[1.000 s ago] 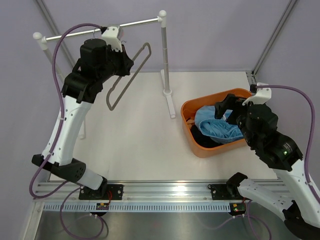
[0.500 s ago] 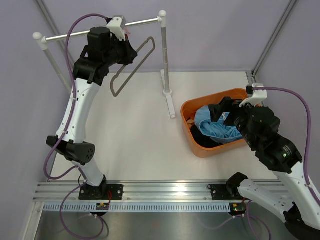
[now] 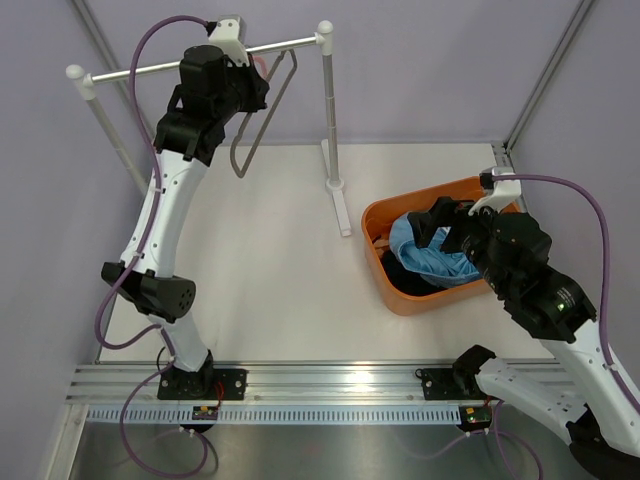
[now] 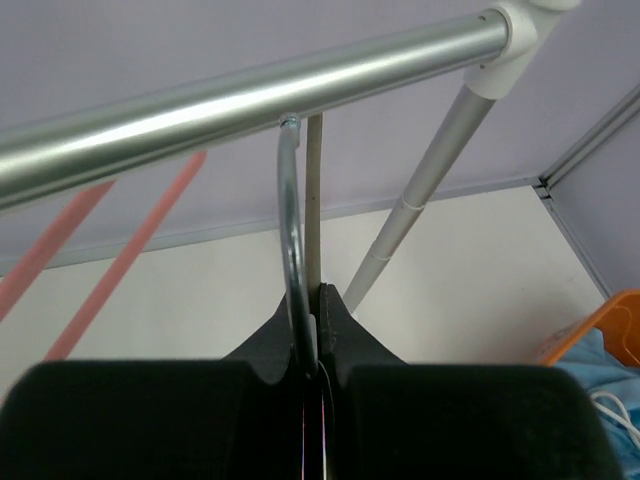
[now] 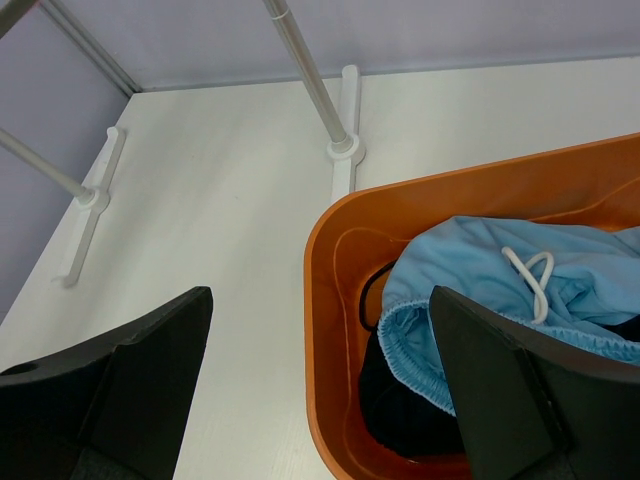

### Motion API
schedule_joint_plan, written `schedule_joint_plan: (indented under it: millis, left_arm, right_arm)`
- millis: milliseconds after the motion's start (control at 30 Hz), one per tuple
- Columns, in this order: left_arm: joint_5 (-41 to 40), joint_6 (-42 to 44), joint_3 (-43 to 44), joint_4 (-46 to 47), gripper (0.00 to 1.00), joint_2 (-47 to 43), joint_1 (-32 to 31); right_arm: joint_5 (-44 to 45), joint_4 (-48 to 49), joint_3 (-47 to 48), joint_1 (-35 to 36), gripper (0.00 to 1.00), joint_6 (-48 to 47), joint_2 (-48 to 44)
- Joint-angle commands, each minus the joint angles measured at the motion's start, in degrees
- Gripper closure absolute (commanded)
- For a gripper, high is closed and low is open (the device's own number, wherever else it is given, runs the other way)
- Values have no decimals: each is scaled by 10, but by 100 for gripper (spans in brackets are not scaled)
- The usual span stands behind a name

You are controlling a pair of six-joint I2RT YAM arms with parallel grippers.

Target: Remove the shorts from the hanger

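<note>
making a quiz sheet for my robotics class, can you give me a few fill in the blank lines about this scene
The light blue shorts lie in the ____ tub.
The left claw grips the hanger by its metal ____.
The right claw hangs ____ over the tub, holding nothing.
Missing words: orange; hook; open.

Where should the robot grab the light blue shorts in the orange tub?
Probably pinch the ruffled edge of the light blue shorts, coming straight down from above. They lie heaped on top, the orange tub walls block sideways approaches, and the open right gripper hovers overhead.
</note>
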Motion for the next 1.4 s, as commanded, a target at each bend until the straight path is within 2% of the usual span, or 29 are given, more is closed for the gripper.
schedule_joint_plan:
  millis: [0,333,733,967,1367]
  left_arm:
    - [-40,3,26,64,100,16,3]
    - [-81,14,67,108,100,69,6]
    - [-75,19,78,116,100,104,23]
    - [-69,25,67,102,100,111,29]
    - [-63,30,-6,103,100,87,31]
  right_arm:
    - [-19,28,5,-3,2,-7,2]
    - [-21,38,-8,-3,2,-9,5]
    - [-28,41,-12,-3,2,-5,17]
    - [-35,46,-21,-3,2,1,20]
    - [-40,47,-37,-3,2,7,11]
